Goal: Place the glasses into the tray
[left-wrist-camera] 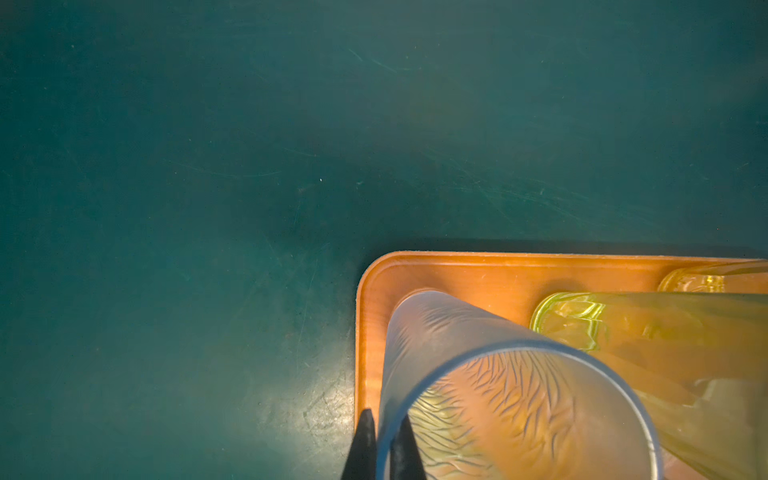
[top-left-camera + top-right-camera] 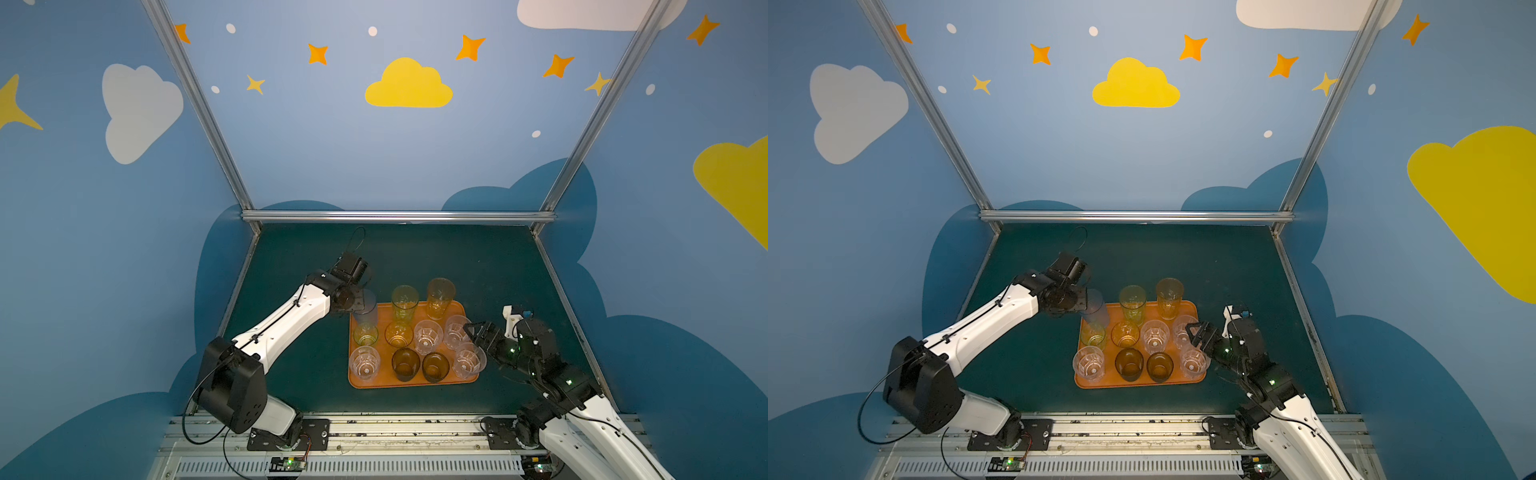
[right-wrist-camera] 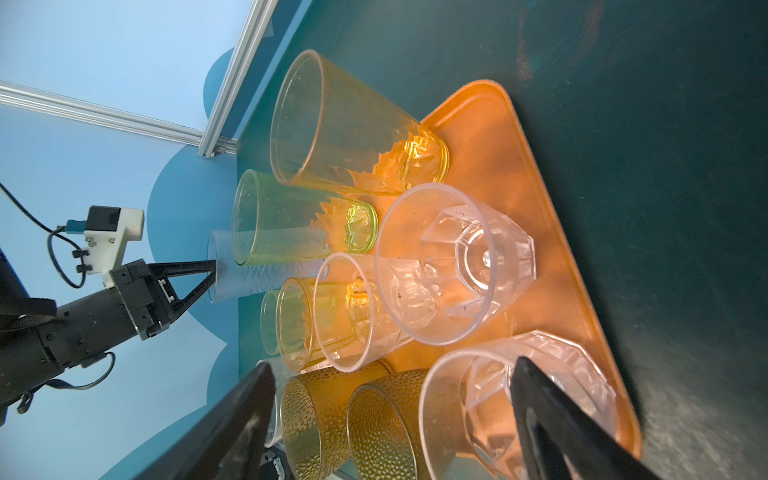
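Left fingers (image 1: 363, 449) tight on rim of half-hidden frosted glass (image 1: 436, 332); right fingers (image 3: 540, 415) wide apart, roots cropped.

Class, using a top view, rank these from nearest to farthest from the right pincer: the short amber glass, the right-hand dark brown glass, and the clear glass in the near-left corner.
1. Right-hand dark brown glass, front row.
2. Short amber glass, middle row.
3. Clear glass, near-left corner.

Frosted tumbler (image 1: 457, 332), veined — glossy smooth tray (image 1: 478, 278), scuffed matt tabletop (image 1: 208, 166), dimpled brown tumblers (image 3: 316, 415)
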Robot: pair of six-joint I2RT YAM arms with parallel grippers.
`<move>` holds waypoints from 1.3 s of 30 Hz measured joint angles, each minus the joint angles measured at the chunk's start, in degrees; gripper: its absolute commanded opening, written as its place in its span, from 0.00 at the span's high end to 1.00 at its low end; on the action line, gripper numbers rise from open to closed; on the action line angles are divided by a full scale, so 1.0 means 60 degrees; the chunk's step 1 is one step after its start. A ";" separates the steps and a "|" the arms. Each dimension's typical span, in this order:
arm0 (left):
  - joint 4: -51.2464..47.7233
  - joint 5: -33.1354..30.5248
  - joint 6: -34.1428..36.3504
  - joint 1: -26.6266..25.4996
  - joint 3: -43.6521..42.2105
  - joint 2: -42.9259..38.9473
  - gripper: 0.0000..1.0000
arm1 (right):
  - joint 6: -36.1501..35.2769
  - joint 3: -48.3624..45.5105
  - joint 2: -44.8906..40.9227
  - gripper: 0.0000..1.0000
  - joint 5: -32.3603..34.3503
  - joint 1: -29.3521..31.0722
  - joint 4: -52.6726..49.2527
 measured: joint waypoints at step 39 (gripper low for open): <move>0.2841 -0.3322 0.0335 0.0047 -0.2448 -0.4011 0.00 | -0.2167 0.1515 0.2211 0.12 0.1945 -0.0670 -0.0051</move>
